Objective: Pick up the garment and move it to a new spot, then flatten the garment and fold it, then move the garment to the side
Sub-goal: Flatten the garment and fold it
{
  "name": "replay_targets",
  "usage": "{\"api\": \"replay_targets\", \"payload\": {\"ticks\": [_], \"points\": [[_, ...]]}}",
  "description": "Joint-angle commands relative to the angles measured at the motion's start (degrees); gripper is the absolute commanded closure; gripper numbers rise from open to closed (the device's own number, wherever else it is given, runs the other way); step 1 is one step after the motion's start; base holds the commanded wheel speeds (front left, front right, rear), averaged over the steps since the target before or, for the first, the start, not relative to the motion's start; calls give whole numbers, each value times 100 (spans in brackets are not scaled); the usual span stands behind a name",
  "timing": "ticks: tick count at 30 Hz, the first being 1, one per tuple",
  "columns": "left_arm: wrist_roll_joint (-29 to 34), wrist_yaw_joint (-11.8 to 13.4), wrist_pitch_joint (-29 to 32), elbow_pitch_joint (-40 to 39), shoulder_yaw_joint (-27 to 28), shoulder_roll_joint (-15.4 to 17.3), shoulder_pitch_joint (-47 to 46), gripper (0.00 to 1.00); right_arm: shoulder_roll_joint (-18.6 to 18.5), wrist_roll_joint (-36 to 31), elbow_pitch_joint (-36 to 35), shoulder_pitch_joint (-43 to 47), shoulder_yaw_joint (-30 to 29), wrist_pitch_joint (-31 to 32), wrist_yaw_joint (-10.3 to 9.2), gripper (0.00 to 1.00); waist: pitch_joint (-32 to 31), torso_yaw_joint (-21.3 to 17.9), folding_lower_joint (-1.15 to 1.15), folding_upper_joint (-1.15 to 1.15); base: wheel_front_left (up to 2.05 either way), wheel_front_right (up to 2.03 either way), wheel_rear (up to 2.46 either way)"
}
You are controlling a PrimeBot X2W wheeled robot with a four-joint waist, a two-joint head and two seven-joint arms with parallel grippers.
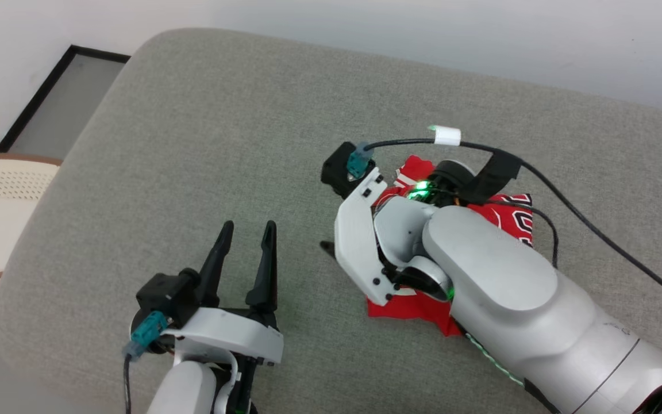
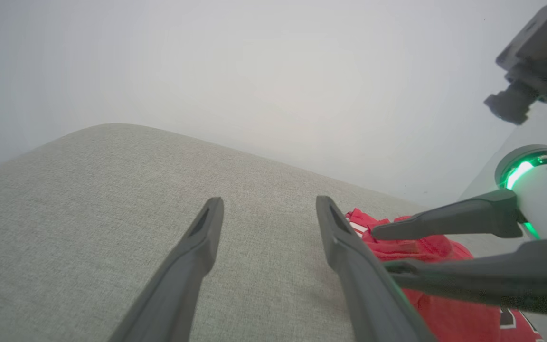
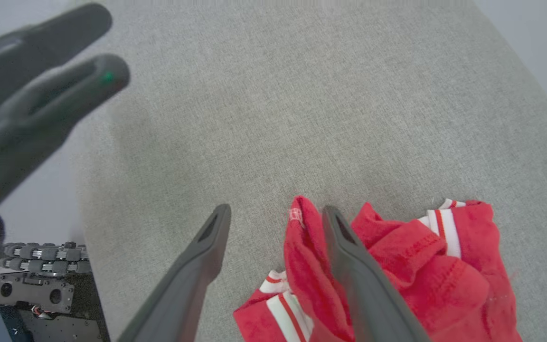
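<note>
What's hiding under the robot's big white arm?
The red garment, crumpled on the grey cushion. Its edges and some black-and-white lettering peek out beside the right arm. The arm covers the shirt's middle, so that part cannot be seen.

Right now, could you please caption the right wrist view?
Open right gripper over the crumpled red garment on grey cushion.

There was one garment (image 1: pixel 512 218), one grey cushion (image 1: pixel 222 144) and two grippers, the left gripper (image 1: pixel 249 225) and the right gripper (image 3: pixel 276 211).
</note>
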Motion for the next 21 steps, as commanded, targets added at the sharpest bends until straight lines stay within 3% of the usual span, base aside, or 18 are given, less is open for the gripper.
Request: {"api": "replay_targets", "payload": {"ticks": [1,10,21], "points": [[-3,5,-1,-3,23,-1,7,0,-2,106,-41,-45,63,-70,-6,0,-4,-13,0,0,0,0,0],[159,28,-1,-53,235,0,108,0,-54,409,-398,-174,291,-681,-6,0,-38,-297,0,0,0,0,0],[477,46,-1,-234,647,1,319,0,-899,54,-845,408,-246,-3074,-6,0,-183,-888,0,0,0,0,0]]}}
